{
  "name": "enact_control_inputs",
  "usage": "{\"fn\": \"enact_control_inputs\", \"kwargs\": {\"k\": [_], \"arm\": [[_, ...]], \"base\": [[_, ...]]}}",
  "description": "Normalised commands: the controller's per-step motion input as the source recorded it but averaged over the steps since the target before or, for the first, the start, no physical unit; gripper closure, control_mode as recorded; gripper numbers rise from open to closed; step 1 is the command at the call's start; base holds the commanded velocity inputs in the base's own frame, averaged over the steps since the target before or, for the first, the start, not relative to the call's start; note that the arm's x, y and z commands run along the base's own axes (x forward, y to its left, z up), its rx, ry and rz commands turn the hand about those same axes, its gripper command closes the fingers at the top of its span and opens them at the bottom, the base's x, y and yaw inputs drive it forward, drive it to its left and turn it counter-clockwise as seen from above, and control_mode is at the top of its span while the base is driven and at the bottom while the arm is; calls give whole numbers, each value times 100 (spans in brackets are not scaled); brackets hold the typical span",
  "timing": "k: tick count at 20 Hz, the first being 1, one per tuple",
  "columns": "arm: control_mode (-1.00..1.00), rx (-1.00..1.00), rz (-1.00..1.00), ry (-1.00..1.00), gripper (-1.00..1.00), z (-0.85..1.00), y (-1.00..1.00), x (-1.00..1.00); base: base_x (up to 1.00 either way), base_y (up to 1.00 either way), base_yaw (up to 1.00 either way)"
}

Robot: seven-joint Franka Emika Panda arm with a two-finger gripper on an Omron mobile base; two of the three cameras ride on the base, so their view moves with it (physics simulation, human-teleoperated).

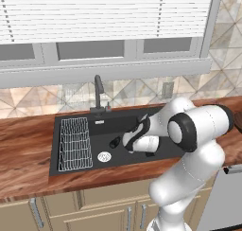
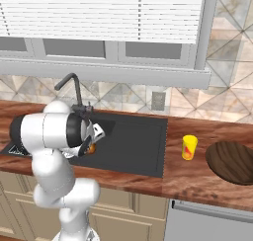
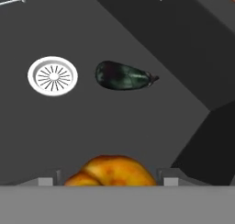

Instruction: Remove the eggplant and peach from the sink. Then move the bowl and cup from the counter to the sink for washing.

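left base view: the eggplant point(image 1: 115, 142) is seen on the sink point(image 1: 71, 164) floor beside the drain point(image 1: 104, 156); right base view: the cup point(image 2: 189, 147) and bowl point(image 2: 232, 162) are set on the counter point(image 2: 192, 180); hand view: the peach point(image 3: 112, 170) is framed between the gripper point(image 3: 110, 178) fingers, spread wide.

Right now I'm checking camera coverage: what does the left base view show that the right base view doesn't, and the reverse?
Left base view alone: the dark elongated eggplant, silver round drain and most of the wire rack. Right base view alone: the small yellow cup, most of the wide brown wood-grain bowl on the counter, and a sliver of the orange-red peach beside the arm. Both share the black sink and dark faucet.
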Motion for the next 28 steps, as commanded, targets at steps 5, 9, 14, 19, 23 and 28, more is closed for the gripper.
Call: {"fn": "enact_control_inputs", "kwargs": {"k": [5,9,14,19,23,28], "arm": [[-100,0,1,0,100,37,0,0],[-100,0,1,0,100,37,0,0],[-100,0,1,0,100,37,0,0],[-100,0,0,0,100,37,0,0],[-100,0,0,1,100,35,0,0],[-100,0,0,3,100,28,-1,-4]], "base": [[0,0,0],[0,0,0],[0,0,0],[0,0,0],[0,0,0],[0,0,0]]}}
